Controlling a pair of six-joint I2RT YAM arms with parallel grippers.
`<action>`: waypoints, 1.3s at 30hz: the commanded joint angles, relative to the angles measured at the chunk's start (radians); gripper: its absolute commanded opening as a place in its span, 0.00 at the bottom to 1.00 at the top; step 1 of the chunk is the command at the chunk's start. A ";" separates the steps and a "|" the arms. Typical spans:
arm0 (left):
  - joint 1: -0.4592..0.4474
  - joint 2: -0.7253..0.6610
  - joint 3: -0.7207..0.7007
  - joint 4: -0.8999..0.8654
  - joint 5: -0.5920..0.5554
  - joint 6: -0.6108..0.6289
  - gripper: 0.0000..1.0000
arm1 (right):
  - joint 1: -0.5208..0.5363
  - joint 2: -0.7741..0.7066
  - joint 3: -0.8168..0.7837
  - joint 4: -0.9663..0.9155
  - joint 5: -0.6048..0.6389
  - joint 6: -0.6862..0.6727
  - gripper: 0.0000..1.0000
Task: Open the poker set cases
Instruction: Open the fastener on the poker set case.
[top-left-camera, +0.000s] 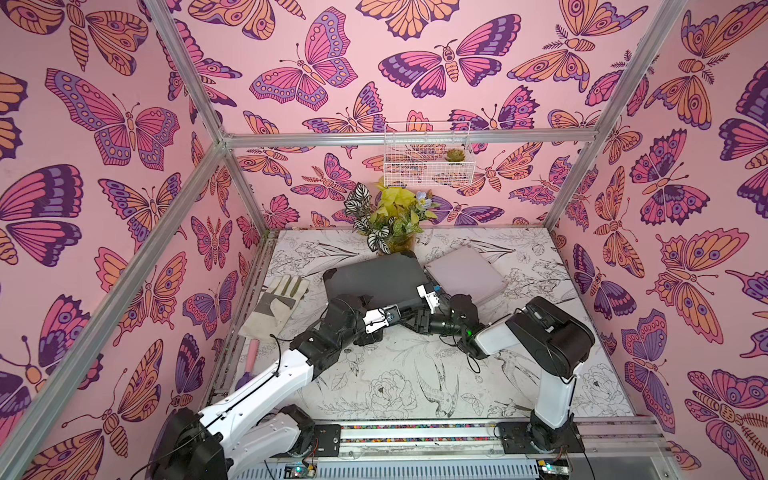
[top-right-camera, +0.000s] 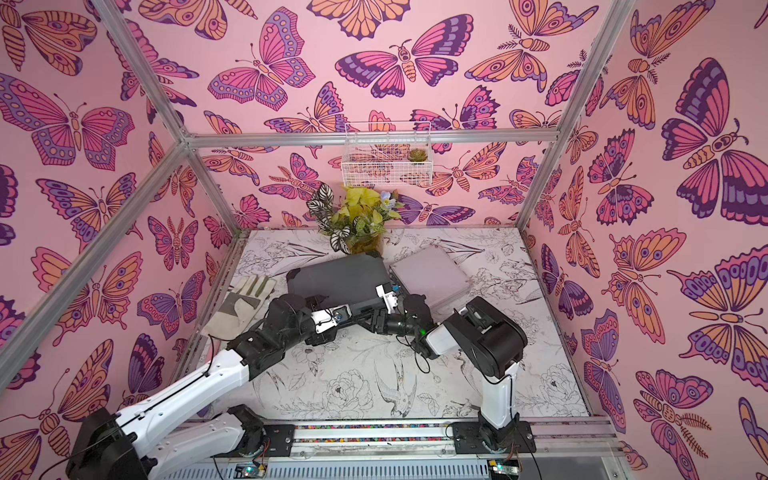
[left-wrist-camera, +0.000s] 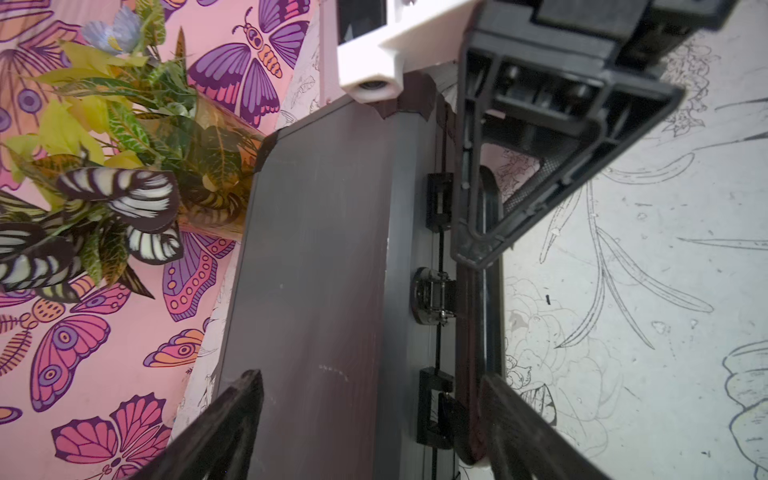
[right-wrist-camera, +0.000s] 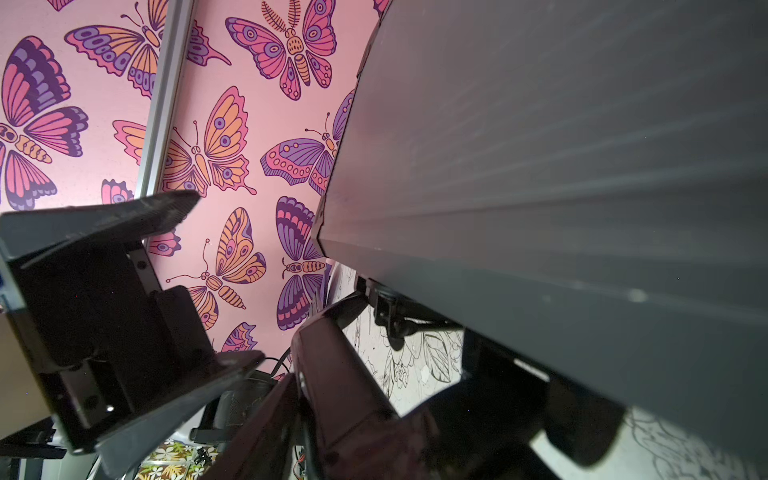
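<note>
Grey poker case (top-left-camera: 374, 276) lies toward the back of the worktop (top-left-camera: 395, 374), just in front of the potted plant (top-left-camera: 390, 216). The silvery-pink poker case (top-left-camera: 465, 272) lies flat and shut just beside it on the right.

Both top views show the 2 arms meeting at the grey one's near edge, but their dark wrists hide that edge and the fingertips. The left wrist view supplies it: the lid is down on the base with only a thin seam. 2 black latches (left-wrist-camera: 438, 199) flank a round centre lock (left-wrist-camera: 432, 295), and the handle (left-wrist-camera: 484, 311) runs along the front. There the left pincer (left-wrist-camera: 370, 378) is spread wide, 1 finger (left-wrist-camera: 224, 428) over the lid and 1 on the handle side; whether either touches, I cannot tell.

The right wrist view alone shows the right pincer (right-wrist-camera: 226, 280) partly open beside the ribbed lid, with its fingers at the dark handle.

The plant's amber vase (left-wrist-camera: 216, 166) stands against the grey case's far corner. A work glove (top-left-camera: 276, 305) lies well to the left, and a pink-handled tool (top-left-camera: 251, 359) is partly hidden by the left arm. A wire basket (top-left-camera: 428, 176) holding a succulent (top-left-camera: 455, 155) hangs on the back wall.
</note>
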 joint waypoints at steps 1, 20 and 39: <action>0.007 -0.048 0.030 -0.084 -0.010 -0.065 0.84 | -0.007 -0.058 0.074 0.096 0.072 -0.017 0.62; 0.006 -0.166 0.040 -0.180 -0.027 -0.077 0.84 | 0.005 -0.156 0.122 -0.033 0.061 -0.031 0.68; 0.073 -0.113 0.109 -0.107 0.053 -0.373 0.84 | 0.184 -0.798 0.028 -0.991 0.315 -0.647 0.70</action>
